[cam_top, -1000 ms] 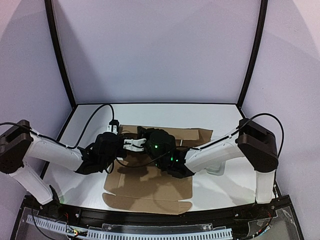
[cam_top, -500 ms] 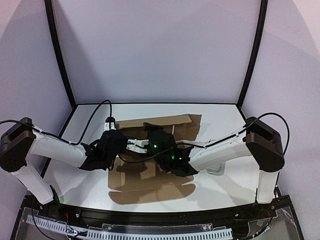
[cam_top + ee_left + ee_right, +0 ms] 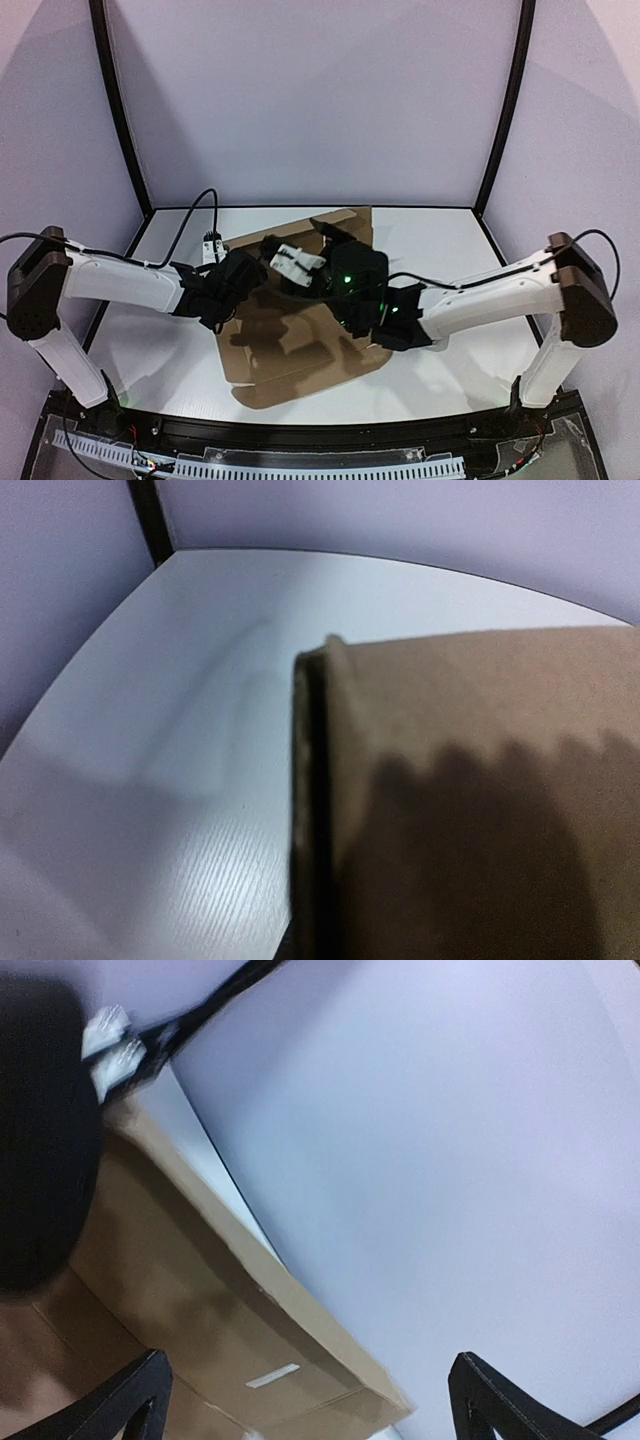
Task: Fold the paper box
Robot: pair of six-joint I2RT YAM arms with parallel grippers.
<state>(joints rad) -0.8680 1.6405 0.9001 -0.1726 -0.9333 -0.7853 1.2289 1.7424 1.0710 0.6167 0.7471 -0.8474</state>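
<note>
Reading left to right: left gripper [image 3: 293, 258] sits at the left side of the box; whether it pinches the board cannot be told. Paper box [image 3: 300, 352] lies mid-table [image 3: 450, 240], base panel flat, far flap tilted up. Right gripper [image 3: 308, 1390] has its fingers spread wide, clamping nothing. Judged early stage: side walls, tabs and lid are left to fold.

soft even light, both wrist views blurred
</note>
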